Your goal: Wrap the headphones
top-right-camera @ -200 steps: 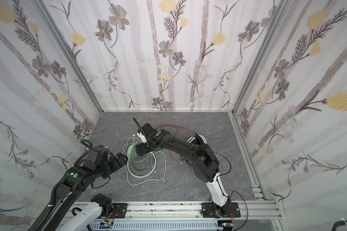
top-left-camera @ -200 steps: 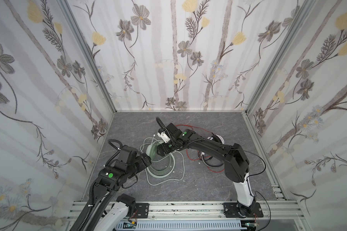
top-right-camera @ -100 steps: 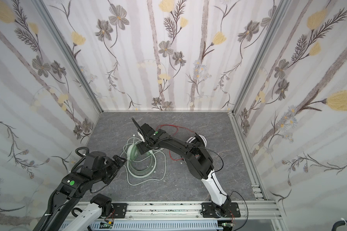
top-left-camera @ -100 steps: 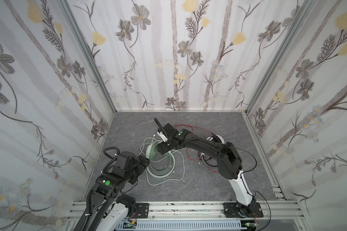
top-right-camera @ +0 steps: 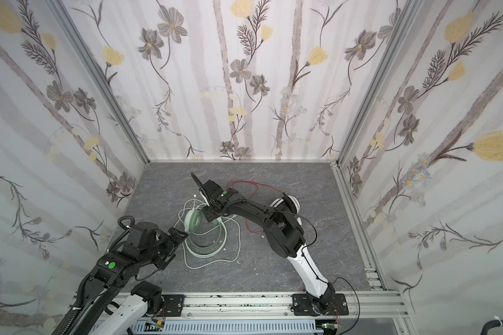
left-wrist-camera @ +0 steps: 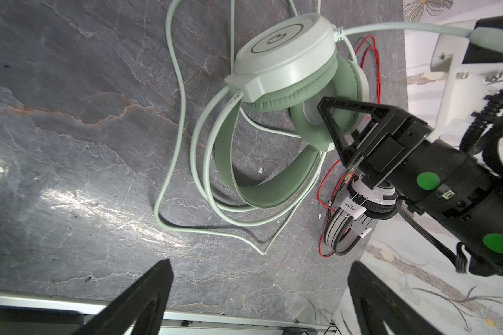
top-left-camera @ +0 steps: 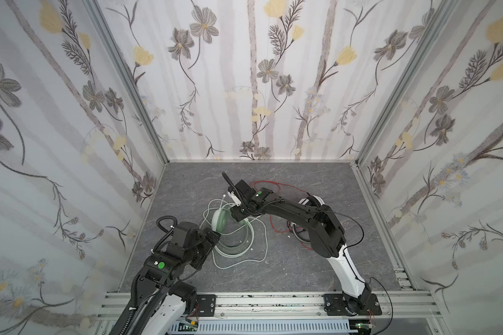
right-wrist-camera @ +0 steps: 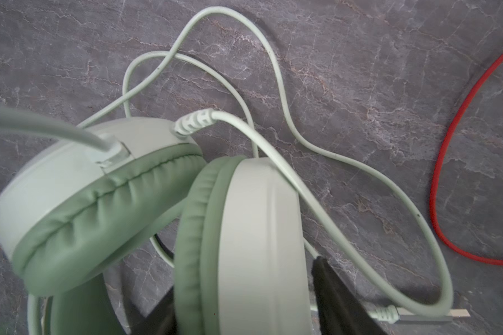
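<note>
Left gripper [left-wrist-camera: 260, 262] open beside green headset [left-wrist-camera: 285, 58]; right gripper [top-left-camera: 235, 217] straddles one earcup [right-wrist-camera: 259, 232], grip cannot be confirmed

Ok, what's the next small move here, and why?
Probably close the right pincer on the green headset's ear cup, which it straddles; a grip isn't clear yet. The green cable lies loose, and the left pincer, open and empty, could wind it.
</note>
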